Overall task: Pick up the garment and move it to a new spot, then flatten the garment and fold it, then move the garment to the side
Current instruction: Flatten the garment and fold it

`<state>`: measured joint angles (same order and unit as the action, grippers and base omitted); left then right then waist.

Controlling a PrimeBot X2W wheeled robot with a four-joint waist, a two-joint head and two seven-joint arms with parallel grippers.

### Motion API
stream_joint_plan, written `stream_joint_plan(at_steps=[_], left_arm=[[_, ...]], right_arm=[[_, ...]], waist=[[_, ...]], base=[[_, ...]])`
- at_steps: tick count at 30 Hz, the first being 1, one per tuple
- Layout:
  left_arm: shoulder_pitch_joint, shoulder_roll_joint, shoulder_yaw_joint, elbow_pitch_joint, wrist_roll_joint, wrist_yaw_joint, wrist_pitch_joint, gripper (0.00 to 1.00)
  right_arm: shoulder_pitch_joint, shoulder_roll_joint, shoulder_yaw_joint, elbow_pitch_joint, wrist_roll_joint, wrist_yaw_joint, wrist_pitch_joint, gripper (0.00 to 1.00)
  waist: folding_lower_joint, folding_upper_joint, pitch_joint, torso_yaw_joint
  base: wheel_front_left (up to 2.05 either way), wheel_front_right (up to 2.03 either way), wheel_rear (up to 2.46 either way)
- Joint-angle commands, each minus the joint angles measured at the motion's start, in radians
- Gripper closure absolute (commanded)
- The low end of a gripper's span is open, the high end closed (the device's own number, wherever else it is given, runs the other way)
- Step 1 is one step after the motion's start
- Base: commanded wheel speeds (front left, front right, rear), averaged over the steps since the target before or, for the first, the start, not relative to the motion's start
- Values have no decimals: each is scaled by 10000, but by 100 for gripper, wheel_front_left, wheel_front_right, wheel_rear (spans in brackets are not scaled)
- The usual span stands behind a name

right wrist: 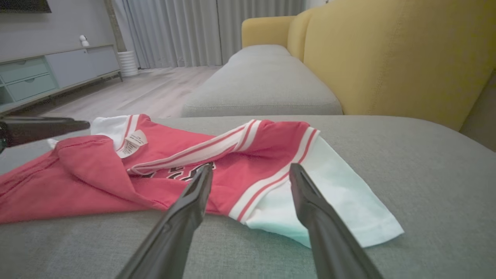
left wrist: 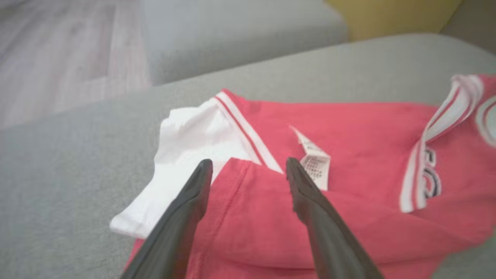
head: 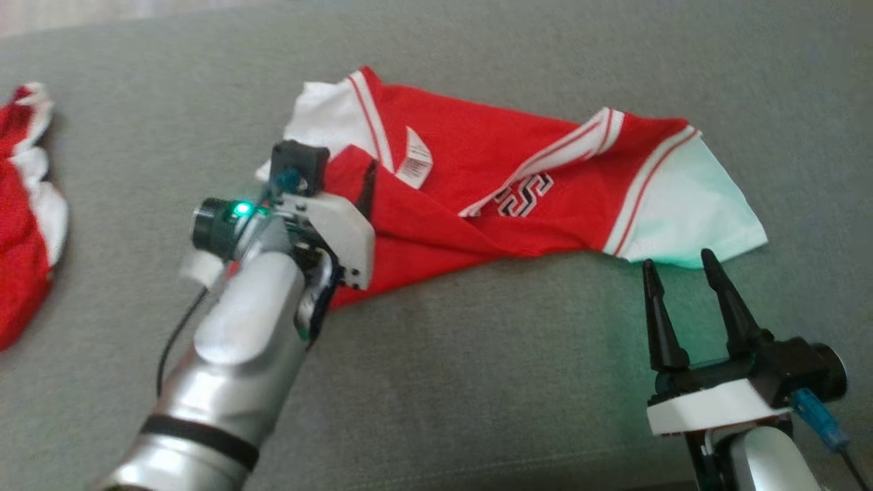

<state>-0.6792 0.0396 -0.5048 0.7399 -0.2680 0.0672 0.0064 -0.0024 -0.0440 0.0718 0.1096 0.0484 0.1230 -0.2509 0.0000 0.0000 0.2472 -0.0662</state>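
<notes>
Where it lies crumpled across the middle of a grey sofa cushion (head: 477,368), the garment (head: 477,177) is a red shirt with white sleeves, white stripes, dark lettering and a white label. The left end effector (left wrist: 248,167) hangs open over its folded left hem. The right end effector (head: 682,262), also open, sits just near of the right sleeve.
</notes>
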Motion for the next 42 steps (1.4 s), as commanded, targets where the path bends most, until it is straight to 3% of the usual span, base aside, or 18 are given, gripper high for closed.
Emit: stream_joint_plan(at_steps=[1, 11, 20, 21, 22, 24, 29, 33, 38, 42], left_arm=[[-553, 225, 278, 68, 2, -67, 156, 0], [-1823, 574, 345, 1964, -1, -174, 408, 0], [-1909, 289, 142, 2826, -444, -815, 754, 0], [-1917, 267, 109, 2872, -474, -858, 747, 16], [-1919, 244, 76, 2909, -512, -914, 738, 54], [-1921, 204, -18, 2966, -579, -1052, 727, 100], [-1938, 149, -233, 3034, -681, -1196, 545, 100], [-1996, 128, -261, 2577, -806, -1168, -196, 100], [-1154, 117, -567, 1401, -959, -1406, -826, 100], [336, 314, -976, -108, -1085, -1595, -606, 100]], right_arm=[[-295, -63, 294, -323, 92, 77, -108, 0], [-331, -63, 366, -251, 230, 77, -108, 0], [-250, -63, 340, -88, 189, 77, -108, 0], [-247, -63, 348, -82, 186, 77, -108, 0], [-241, -63, 350, -78, 184, 77, -108, 0], [-225, -62, 351, -60, 189, 77, -108, 0], [-183, -62, 314, 11, 200, 77, -108, 0], [-121, -62, 144, 30, 232, 77, -108, 0], [191, -62, -164, 45, 272, 77, -108, 0], [473, -62, -338, 52, 319, 77, -109, 0]], waist=[[0, 0, 350, -390], [0, 0, 436, -643], [0, 0, 178, -459], [0, 0, 166, -445], [0, 0, 154, -432], [0, 0, 140, -407], [0, 0, 88, -364], [0, 0, 4, -224], [0, 0, -348, 100], [0, 0, -671, 400]], base=[[0, 0, 0], [0, 0, 0], [0, 0, 0], [0, 0, 0], [0, 0, 0], [0, 0, 0], [0, 0, 0], [0, 0, 0], [0, 0, 0], [0, 0, 0]])
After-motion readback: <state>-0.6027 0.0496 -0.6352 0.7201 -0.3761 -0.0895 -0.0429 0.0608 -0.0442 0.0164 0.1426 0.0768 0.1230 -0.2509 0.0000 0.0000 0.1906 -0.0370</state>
